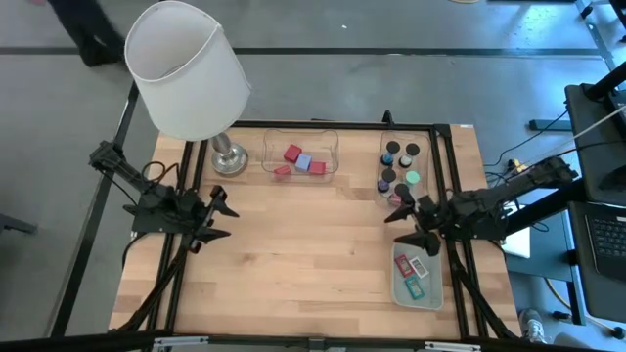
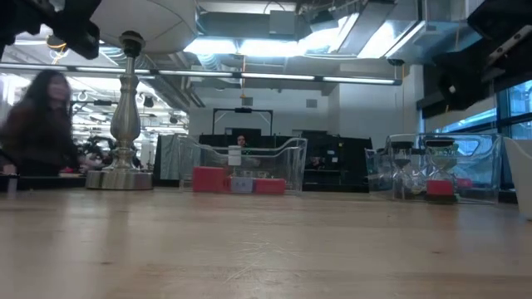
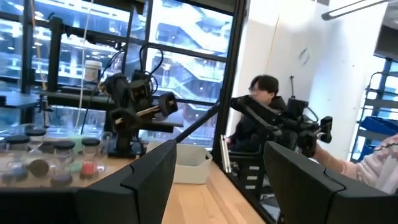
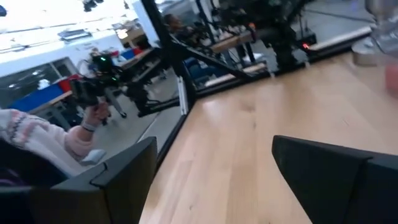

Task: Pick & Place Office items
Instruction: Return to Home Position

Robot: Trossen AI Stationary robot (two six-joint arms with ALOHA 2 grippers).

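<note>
We hold the left gripper (image 1: 225, 217) and right gripper (image 1: 399, 226) spread, empty, above the counter (image 1: 293, 256). The office items (image 1: 297, 159) look light and rigid; flat sides suit pinching.

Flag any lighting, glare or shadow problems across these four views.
High view: even light, only soft shadows on the table. Low view: bright ceiling strips glare behind the clear bins. Left wrist view: bright windows backlight the open left gripper. Right wrist view: bright light washes out the far room; the open right gripper reads dark.
</note>
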